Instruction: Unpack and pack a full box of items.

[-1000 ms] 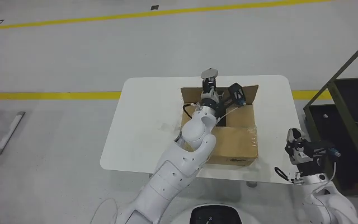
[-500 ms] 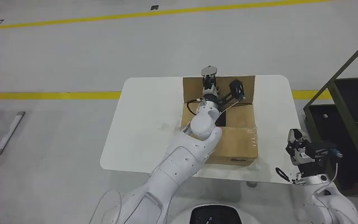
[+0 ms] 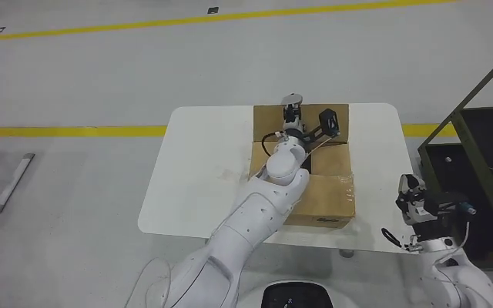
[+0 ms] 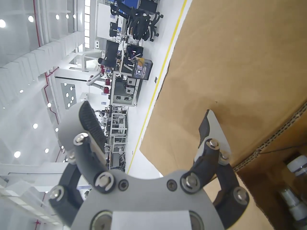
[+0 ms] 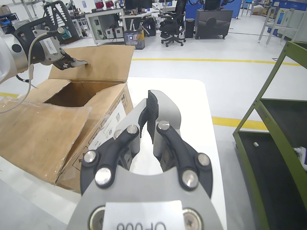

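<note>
Bright, even light from ceiling lamps [image 4: 30,18]; shadows soft, wrist views' edges bowed.

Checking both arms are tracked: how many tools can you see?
2. The left tool, open, is at the raised flap; the right tool, shut, is by the table's right edge.

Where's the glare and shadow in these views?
Left wrist view: ceiling lamps flare white against the hall. Right wrist view: the inside of the box sits in deep shadow, and the tape on its flap gleams. Top view: even light on the table.
</note>
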Tool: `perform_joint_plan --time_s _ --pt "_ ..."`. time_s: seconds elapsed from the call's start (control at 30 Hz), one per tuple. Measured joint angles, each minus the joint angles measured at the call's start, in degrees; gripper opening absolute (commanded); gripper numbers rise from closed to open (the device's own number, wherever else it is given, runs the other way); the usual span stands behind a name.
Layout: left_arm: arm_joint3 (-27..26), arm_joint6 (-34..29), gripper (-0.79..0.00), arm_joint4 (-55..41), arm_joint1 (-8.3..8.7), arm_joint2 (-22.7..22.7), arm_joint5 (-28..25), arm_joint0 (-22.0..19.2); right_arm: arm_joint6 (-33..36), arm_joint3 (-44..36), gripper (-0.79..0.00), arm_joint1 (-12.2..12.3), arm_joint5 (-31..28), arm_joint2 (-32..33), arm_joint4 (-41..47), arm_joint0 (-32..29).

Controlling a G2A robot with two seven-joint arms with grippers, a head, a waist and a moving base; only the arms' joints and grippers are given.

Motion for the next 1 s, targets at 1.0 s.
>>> perform_joint_plan --time_s 1.0 --pt "-73.35 -0.43 0.000 -0.11 12.49 -29.95 -36.99 45.58 13.85 2.83 -0.785 1.93 -29.04 3.48 18.49 4.43"
